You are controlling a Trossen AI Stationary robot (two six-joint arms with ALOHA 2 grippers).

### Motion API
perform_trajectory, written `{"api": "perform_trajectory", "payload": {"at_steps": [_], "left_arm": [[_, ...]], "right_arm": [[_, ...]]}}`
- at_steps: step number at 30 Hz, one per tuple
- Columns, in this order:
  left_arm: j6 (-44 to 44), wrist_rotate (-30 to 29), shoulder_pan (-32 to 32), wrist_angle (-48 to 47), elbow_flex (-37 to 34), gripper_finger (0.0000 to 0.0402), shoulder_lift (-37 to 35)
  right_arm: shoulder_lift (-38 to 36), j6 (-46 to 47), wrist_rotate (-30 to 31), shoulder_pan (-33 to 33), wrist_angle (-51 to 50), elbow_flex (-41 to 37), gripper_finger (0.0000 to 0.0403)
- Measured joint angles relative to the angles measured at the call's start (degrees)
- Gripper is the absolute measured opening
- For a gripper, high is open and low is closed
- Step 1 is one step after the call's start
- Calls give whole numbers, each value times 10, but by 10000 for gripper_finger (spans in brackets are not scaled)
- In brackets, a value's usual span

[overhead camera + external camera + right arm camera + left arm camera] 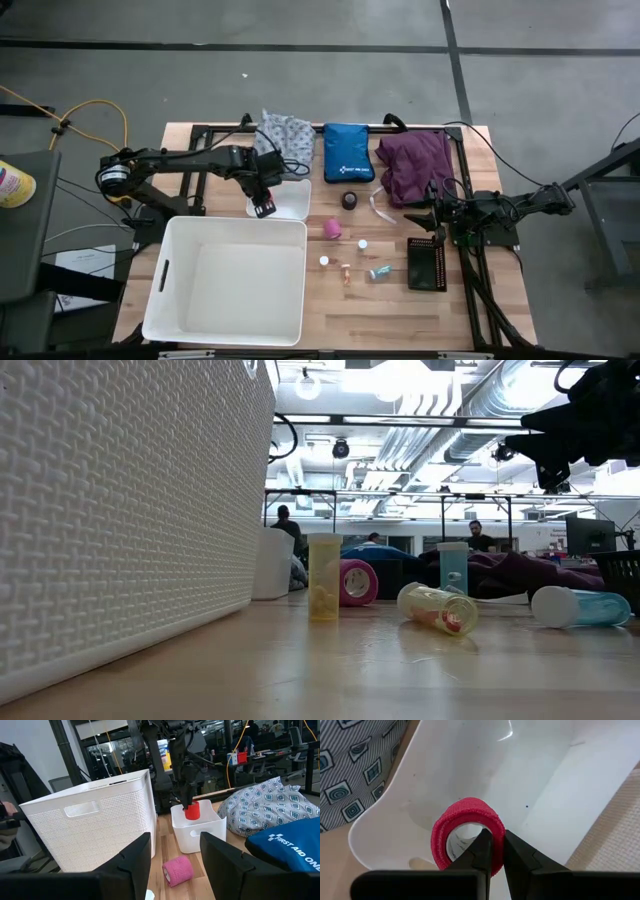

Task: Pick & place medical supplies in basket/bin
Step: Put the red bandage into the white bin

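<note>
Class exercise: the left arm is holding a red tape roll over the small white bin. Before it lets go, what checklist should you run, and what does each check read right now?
1. Left end effector shut on the red tape roll: ok.
2. Roll over the small white bin, not the table: ok; the right wrist view shows it just above the bin's rim.
3. Bin floor below the roll bare: ok in the left wrist view.
4. Patterned cloth outside the bin: ok, it lies beside it.
5. Right end effector away from the drop: ok, open beside the purple cloth.
6. Bin steady when the roll lands: cannot tell.
</note>
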Motion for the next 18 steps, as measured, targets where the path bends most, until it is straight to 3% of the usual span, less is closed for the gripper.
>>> {"api": "perform_trajectory", "payload": {"at_steps": [18], "left_arm": [[-32, -21, -5, 61, -54, 27, 0]], "right_arm": [[0, 0, 0, 0, 0, 0, 158]]}}
